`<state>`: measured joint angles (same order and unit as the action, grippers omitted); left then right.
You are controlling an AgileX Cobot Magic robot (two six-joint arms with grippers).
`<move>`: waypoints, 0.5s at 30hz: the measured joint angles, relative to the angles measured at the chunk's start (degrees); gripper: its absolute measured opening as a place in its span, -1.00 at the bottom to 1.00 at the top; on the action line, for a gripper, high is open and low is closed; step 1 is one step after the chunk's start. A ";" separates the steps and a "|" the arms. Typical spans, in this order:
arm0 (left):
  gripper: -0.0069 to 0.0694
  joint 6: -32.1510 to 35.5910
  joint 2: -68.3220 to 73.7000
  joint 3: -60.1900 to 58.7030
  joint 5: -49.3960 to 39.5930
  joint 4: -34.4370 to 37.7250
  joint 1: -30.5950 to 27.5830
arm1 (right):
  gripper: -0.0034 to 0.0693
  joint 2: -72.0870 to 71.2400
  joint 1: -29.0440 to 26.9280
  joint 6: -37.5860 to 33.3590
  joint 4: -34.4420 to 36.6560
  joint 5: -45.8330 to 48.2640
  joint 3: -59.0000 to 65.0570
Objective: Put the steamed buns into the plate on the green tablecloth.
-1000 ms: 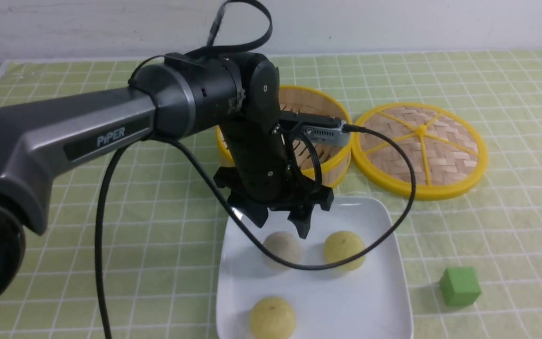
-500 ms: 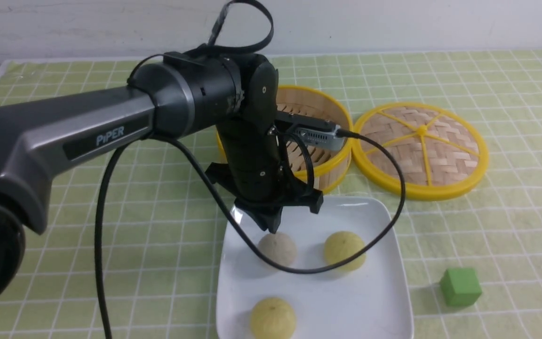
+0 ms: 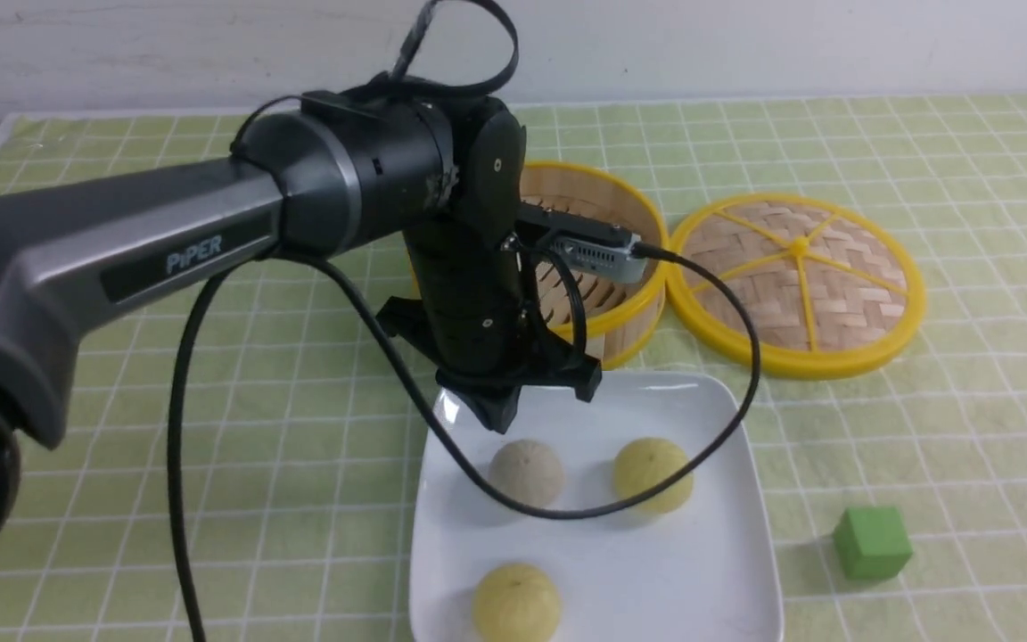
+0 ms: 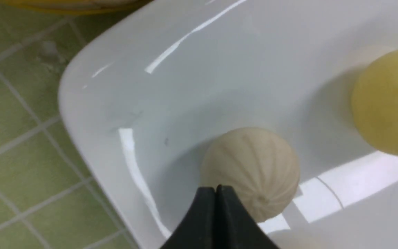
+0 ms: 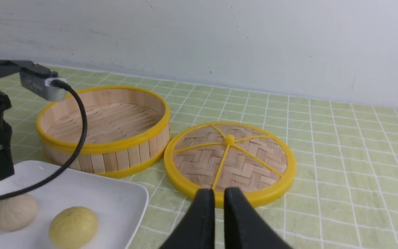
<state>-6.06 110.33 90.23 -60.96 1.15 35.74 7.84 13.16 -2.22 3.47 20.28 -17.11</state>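
Three steamed buns lie in the white square plate [image 3: 718, 535] on the green tablecloth [image 3: 299, 446]: an off-white bun [image 3: 527, 471], a pale yellow bun [image 3: 652, 473] and a second yellow bun [image 3: 516, 602] at the plate's near edge. My left gripper [image 3: 497, 417] is shut and empty, just above the off-white bun [image 4: 250, 169] at the plate's far left corner. My right gripper [image 5: 219, 193] is shut and empty, well to the right; it does not show in the front view. The plate [image 5: 116, 193] and two buns also show in the right wrist view.
A yellow-rimmed bamboo steamer basket [image 3: 634, 232] stands behind the plate, empty, with its woven lid [image 3: 799, 281] flat on the cloth to its right. A green cube [image 3: 870, 542] sits right of the plate. The left arm's cable loops over the plate.
My left gripper has shut its open fingers and risen a little, drifting left, off the off-white bun, which stays in the plate.
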 joint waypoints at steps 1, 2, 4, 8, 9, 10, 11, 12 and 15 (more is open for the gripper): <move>-0.81 0.01 -0.26 0.00 0.00 -0.14 0.00 | -0.71 -0.10 -0.08 0.00 0.00 0.02 0.00; -0.81 -0.81 -2.88 0.00 -0.14 -1.49 0.00 | -0.70 -1.11 -1.24 0.00 0.25 -0.23 1.88; -0.81 -1.82 -5.88 0.00 -0.14 -3.18 0.00 | -0.69 -3.01 -3.06 0.00 0.31 -0.31 5.02; -0.81 -2.45 -10.92 0.00 -1.41 -5.33 0.00 | -0.68 -6.40 -6.46 0.00 0.48 -0.31 10.34; -0.81 -2.45 -12.08 0.00 -2.17 -5.66 0.00 | -0.68 -7.33 -7.30 0.00 0.48 -0.26 12.11; -0.81 -2.45 -12.30 0.00 -2.40 -5.74 0.00 | -0.67 -7.47 -7.43 0.00 0.48 -0.26 12.40; -0.81 -2.49 -14.21 0.00 -3.68 -6.35 0.00 | -0.67 -8.21 -8.24 0.00 0.48 -0.26 14.66; -0.81 -2.53 -15.45 0.00 -4.61 -6.58 0.00 | -0.67 -8.37 -8.40 0.00 0.48 -0.26 15.99; -0.81 -2.64 -18.25 0.00 -6.83 -7.19 0.00 | -0.66 -8.53 -8.69 0.00 0.37 0.59 18.09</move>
<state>-8.70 92.08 90.23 -67.80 -6.04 35.74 -0.69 4.47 -2.22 3.83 20.87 0.97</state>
